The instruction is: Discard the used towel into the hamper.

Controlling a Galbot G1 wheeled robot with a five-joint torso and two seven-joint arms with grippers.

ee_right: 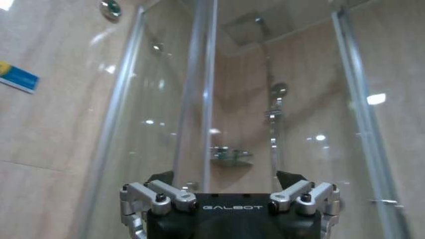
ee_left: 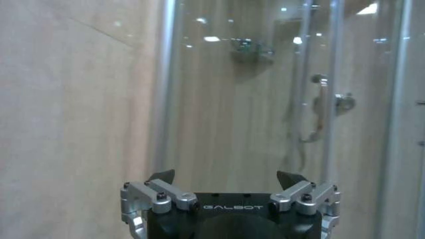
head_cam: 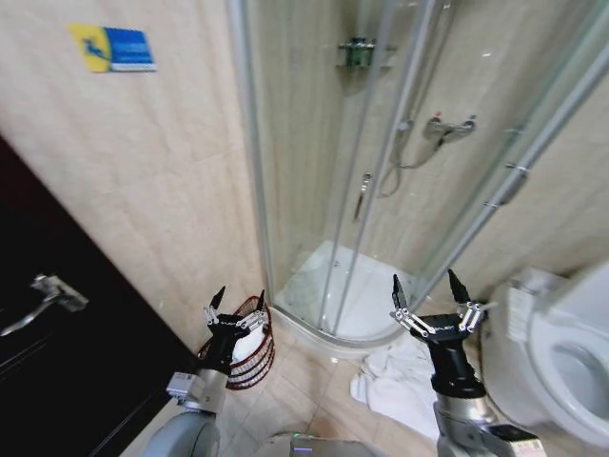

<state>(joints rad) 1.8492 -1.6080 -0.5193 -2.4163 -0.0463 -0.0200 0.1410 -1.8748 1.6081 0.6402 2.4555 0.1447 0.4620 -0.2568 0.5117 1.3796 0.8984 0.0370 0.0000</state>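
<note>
A crumpled white towel (head_cam: 395, 379) lies on the tiled floor in front of the shower, just left of my right arm. The hamper (head_cam: 255, 348), a dark reddish-brown wire basket with something white inside, stands on the floor by the wall, partly hidden behind my left arm. My left gripper (head_cam: 239, 301) is raised and open in front of the hamper, holding nothing. My right gripper (head_cam: 430, 288) is raised and open above the towel, also holding nothing. In the wrist views the left gripper (ee_left: 229, 179) and right gripper (ee_right: 226, 179) both point at the glass shower.
A curved glass shower cabin (head_cam: 381, 171) with a white base fills the middle. A white toilet (head_cam: 561, 362) stands at the right. A dark door (head_cam: 57, 324) with a metal handle (head_cam: 43, 295) is at the left, next to the beige tiled wall.
</note>
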